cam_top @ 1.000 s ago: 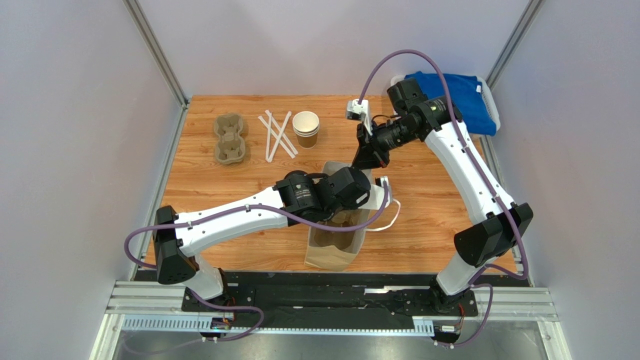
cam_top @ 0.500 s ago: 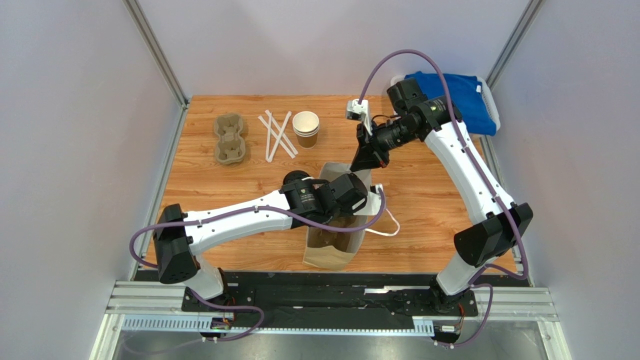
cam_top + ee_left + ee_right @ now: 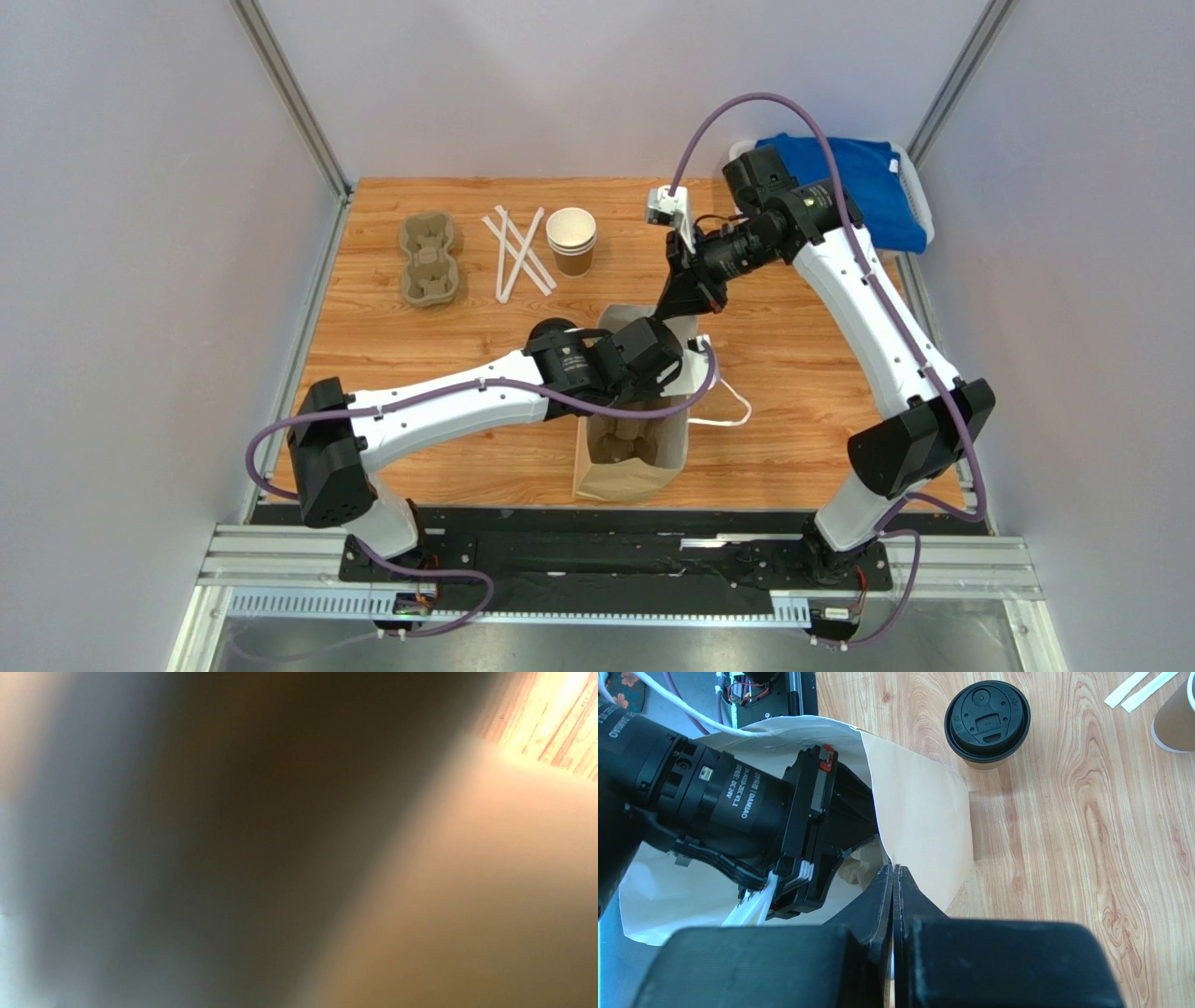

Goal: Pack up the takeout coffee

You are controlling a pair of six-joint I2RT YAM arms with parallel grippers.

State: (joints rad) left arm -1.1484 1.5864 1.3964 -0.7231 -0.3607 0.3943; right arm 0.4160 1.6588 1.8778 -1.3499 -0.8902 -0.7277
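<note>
paper bag (image 3: pixel 626 479): a tall tan kraft bag, standing open-mouthed at 6 o'clock on the wooden table (image 3: pixel 407 336). It is sitting squarer and more upright than a second ago, when it was leaning. Its white loop handle (image 3: pixel 727 409) is trailing out toward 3 o'clock.
left gripper (image 3: pixel 840 812): it is reaching down into the bag mouth. Its fingers are hidden there; they are pressed together, on what I cannot tell. The arm's shoulder block is sitting further toward 3 o'clock than a second ago.
left wrist view: it is showing only a brown and grey blur, with a sliver of wood at 1 o'clock.
right gripper (image 3: pixel 893 873): it is pinching the bag's far rim between flat-closed fingers, at the same spot as before.
takeout coffee (image 3: pixel 987 722): a small brown paper cup with a round black plastic lid, standing upright on the table outside the bag. It is just beside the bag's far wall, at 1 o'clock of the right fingertips in the right wrist view. The top view is showing its lid, partly hidden by the left arm.
far side: the white wrapped straws (image 3: pixel 516 252), the stack of lidless brown cups (image 3: pixel 571 240) and the moulded pulp cup carrier (image 3: pixel 429 261) are lying at 11 o'clock. The blue cloth (image 3: pixel 842 168) is lying at 1 o'clock. All are unmoved.
</note>
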